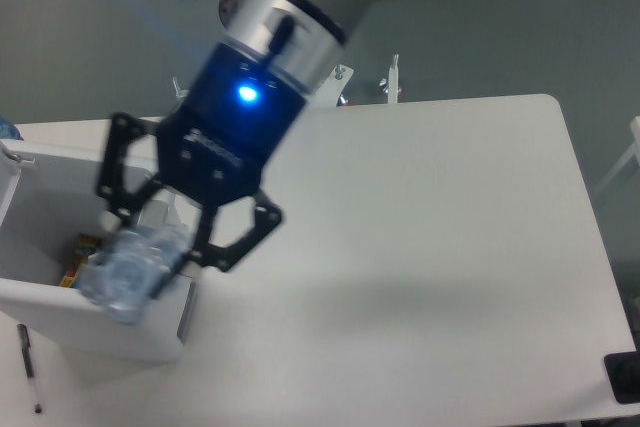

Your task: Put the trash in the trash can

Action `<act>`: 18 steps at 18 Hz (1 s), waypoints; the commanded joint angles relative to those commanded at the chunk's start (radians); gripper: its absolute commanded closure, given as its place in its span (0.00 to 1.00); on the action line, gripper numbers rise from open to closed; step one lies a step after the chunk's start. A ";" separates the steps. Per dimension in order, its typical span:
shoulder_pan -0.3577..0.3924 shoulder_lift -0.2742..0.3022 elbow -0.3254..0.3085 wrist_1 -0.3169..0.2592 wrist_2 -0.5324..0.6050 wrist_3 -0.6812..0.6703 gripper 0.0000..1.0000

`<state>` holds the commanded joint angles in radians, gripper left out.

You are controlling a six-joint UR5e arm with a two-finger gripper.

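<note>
Now, step: I am carrying the bottle toward the bin; it hangs over the bin's near right rim, not yet clear of the edge.
Pincer: the gripper is closed around the bottle, which pokes out below the blurred fingers.
Next move: my guess is a little more travel left, until the bottle sits over the opening, then let go.
Bin contents: 1 whitish wrapper and something yellow-blue lie inside.
Edges: the thick rim sits right under the load, so a low pass could clip it.
Room: bare table lies to the right; 1 pen lies by the bin's front.
</note>
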<state>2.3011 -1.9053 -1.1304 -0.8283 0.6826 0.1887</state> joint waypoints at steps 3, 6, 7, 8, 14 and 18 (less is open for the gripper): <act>-0.031 0.035 -0.060 0.002 0.002 0.009 0.51; -0.045 0.045 -0.089 0.005 0.009 0.024 0.51; -0.046 0.042 -0.089 0.006 0.011 0.028 0.50; -0.057 0.040 -0.092 0.008 0.011 0.028 0.50; -0.097 0.038 -0.143 0.020 0.017 0.054 0.48; -0.124 0.038 -0.206 0.023 0.058 0.132 0.19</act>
<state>2.1768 -1.8669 -1.3359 -0.8054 0.7408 0.3204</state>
